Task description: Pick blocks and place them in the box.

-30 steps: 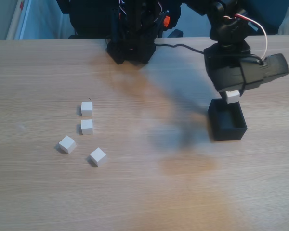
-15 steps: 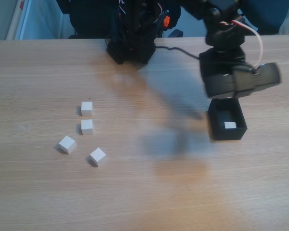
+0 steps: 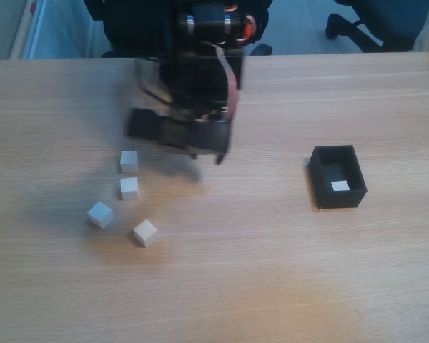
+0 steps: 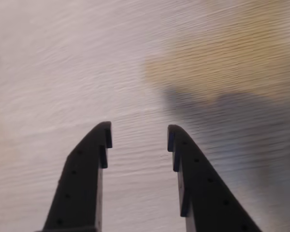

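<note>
Blur smears the black arm (image 3: 193, 107) in the fixed view, where it is seen above the wooden surface (image 3: 272, 271), up and to the right of four white blocks; these are a block (image 3: 129, 161) nearest the arm, a second (image 3: 129, 188) just below it, a third (image 3: 99, 214) lower left, and a fourth (image 3: 145, 232) lowest; a fifth block (image 3: 340, 186) is seen inside the black box (image 3: 336, 199), well apart at the right; in the wrist view the tool (image 4: 137, 137) is parted, with nothing held between its fingers (image 4: 87, 169) and bare surface beneath.
</note>
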